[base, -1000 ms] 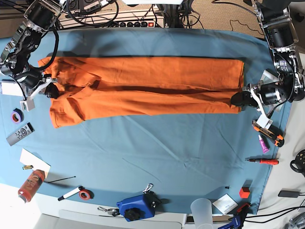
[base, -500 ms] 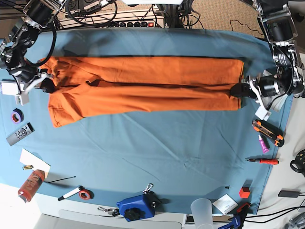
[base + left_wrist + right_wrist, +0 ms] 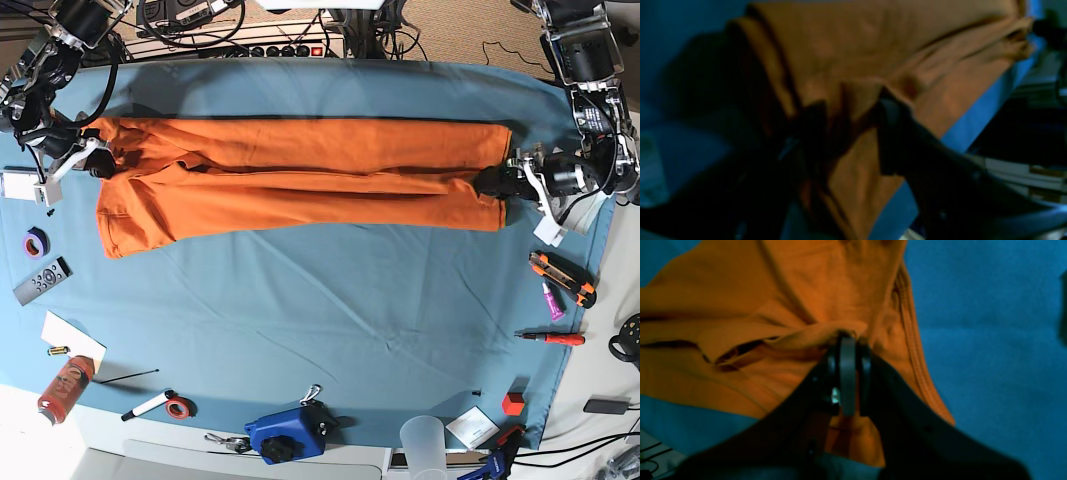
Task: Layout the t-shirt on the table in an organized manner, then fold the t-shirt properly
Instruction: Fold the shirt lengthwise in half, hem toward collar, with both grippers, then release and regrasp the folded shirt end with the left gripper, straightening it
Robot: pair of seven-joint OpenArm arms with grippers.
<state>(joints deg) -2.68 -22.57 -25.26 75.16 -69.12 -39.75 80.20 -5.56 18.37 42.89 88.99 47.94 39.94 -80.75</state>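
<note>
In the left wrist view everything is pretty blurry, but the t-shirt (image 3: 873,60) can be made out bunched right at the tips of the left gripper (image 3: 853,120), with a ridge of orange cloth between the two dark fingers, which are opening, so it looks to be letting go of the fabric; the blue table (image 3: 973,120) is seen just beyond the cloth edge. In the right wrist view the picture is sharper: the right gripper (image 3: 848,340) is squeezed tight on a raised fold of the shirt, the ribbed hem running just to the side of the fingers and flat blue table cloth further out. In the base view the shirt (image 3: 300,175) is stretched long between the two grippers, left gripper (image 3: 497,182) at one end and right gripper (image 3: 98,168) at the other, and one long edge seems to be doubled over along the length. So the layout part can probably be called done and a first lengthwise fold is under way; the flap isn't laid flat yet, and the cross folds are likely still left. Tools and clutter are scattered well away from both grippers.
</note>
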